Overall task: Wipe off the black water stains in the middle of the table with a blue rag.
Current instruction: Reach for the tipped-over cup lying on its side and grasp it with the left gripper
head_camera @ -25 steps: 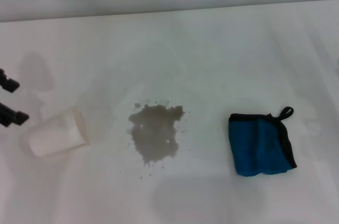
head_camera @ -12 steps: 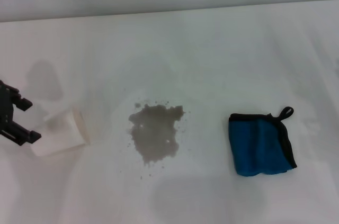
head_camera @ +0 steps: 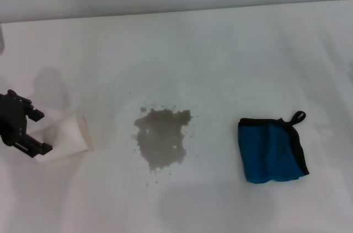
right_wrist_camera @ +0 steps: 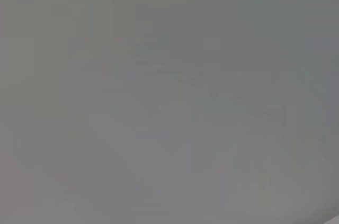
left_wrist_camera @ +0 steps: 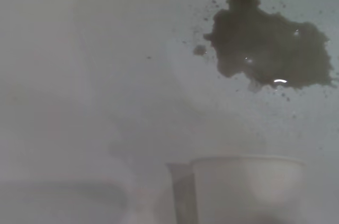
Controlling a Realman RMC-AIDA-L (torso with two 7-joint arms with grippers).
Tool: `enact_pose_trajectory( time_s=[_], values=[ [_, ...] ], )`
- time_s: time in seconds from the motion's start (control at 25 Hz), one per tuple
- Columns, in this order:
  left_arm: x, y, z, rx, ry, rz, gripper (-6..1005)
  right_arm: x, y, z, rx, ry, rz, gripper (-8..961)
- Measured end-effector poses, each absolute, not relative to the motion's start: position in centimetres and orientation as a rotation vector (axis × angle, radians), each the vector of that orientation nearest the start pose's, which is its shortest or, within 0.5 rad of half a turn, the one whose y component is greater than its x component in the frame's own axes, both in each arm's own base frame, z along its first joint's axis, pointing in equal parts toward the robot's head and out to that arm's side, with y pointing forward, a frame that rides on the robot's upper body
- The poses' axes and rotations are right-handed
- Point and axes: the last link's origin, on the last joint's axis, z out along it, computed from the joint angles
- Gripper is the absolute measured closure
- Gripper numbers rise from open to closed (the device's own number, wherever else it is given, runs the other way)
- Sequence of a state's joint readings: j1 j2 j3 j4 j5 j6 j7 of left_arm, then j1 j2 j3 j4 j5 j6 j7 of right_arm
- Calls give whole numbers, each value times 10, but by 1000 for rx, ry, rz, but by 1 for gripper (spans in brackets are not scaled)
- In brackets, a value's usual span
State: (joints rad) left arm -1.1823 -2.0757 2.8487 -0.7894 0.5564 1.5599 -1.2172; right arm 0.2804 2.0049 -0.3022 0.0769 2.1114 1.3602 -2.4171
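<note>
The water stains [head_camera: 161, 138] form a grey-brown blotch with specks in the middle of the white table [head_camera: 220, 51]; the left wrist view shows the stains [left_wrist_camera: 270, 49] too. To their right lies the folded blue rag [head_camera: 270, 150], black-edged with a loop at its far corner, untouched. My left gripper [head_camera: 34, 130] is at the left edge, open, its two black fingers reaching either side of the closed end of a white paper cup [head_camera: 66, 136] lying on its side. The right gripper is out of view.
The cup [left_wrist_camera: 246, 189] shows close up in the left wrist view, with its mouth towards the stains. The right wrist view shows only a plain grey surface. The table's far edge runs along the top of the head view.
My left gripper has moved in from the left edge towards the cup and now reaches its closed end. Cup, stains and rag have not moved.
</note>
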Motion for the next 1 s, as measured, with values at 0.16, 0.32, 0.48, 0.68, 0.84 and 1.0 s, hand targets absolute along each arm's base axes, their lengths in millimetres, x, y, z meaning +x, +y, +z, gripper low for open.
enact_pose_trajectory(
  time_s=[0.16,0.32,0.48,0.68,0.84,1.0],
  values=[
    [-255,384,28,-2963,-388,578,121,405,253,41,-1241,962,992,82],
    [-254,387,20,-2970,-352,575,122,404,253,38,-1242,969,996,82],
    [-251,390,11,-2982,-317,547,123,404,253,38,-1242,969,997,82],
    [-250,391,2,-2987,-282,544,124,404,252,38,-1243,967,995,83],
    [-249,392,-2,-2995,-270,539,124,405,252,38,-1243,966,991,83],
    [-248,392,-4,-2999,-266,531,125,405,252,38,-1243,965,991,82]
  ],
)
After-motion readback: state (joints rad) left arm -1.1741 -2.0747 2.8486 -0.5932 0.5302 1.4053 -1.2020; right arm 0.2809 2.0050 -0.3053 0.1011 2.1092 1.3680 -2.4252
